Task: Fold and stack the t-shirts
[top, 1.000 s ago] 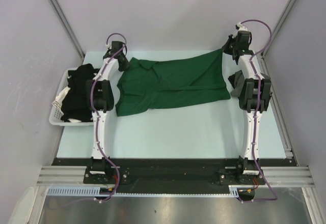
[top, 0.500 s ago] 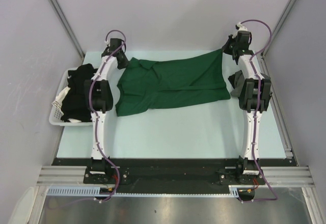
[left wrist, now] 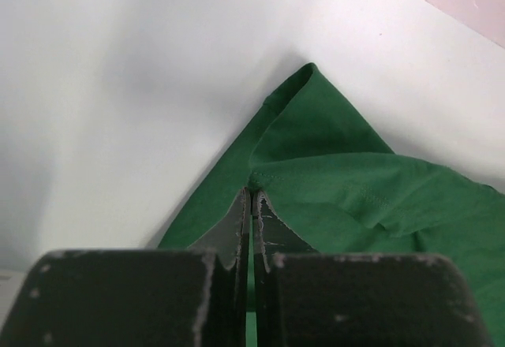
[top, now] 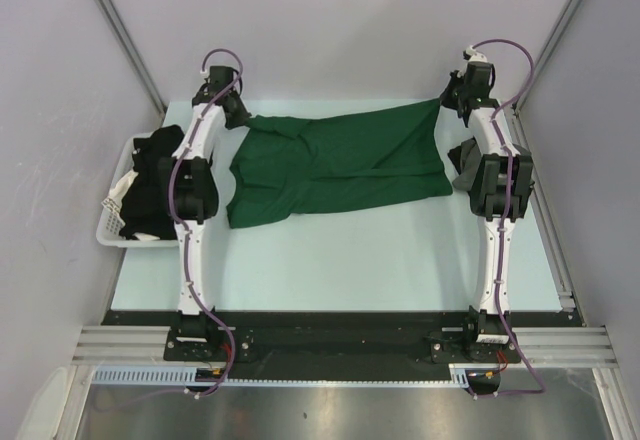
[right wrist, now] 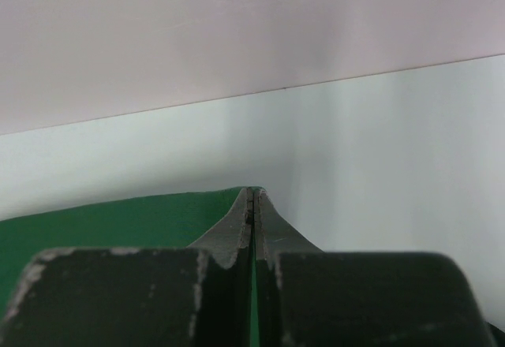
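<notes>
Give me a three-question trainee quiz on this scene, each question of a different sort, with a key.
1. True or false: the left end effector and the right end effector are each shut on an edge of the green t-shirt.
2. Where does the white basket sit? A) at the left edge of the table; B) in the middle of it; C) at its right edge.
3. Fill in: the black-or-other clothes question: the clothes piled in the basket are ___ in colour.
Key: 1 true; 2 A; 3 black.
</notes>
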Controlling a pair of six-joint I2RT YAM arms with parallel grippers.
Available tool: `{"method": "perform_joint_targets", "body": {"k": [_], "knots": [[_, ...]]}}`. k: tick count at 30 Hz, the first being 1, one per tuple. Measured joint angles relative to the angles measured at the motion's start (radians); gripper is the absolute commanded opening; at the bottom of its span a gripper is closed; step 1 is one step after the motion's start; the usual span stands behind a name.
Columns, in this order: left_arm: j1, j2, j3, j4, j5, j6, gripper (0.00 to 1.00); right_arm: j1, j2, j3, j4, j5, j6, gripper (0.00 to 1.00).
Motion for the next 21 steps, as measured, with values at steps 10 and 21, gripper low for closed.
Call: {"method": "perform_joint_targets", "body": {"k": [10, 21], "knots": [[0.021, -0.042, -0.003, -0.035, 0.009, 0.010, 0.00, -0.010, 0.000, -0.004, -0.011, 0.023, -0.017, 0.00], [0.024, -0.100, -0.037, -0.044, 0.044, 0.024, 0.00, -0.009, -0.001, -0.012, -0.020, 0.030, -0.028, 0.00]]}}
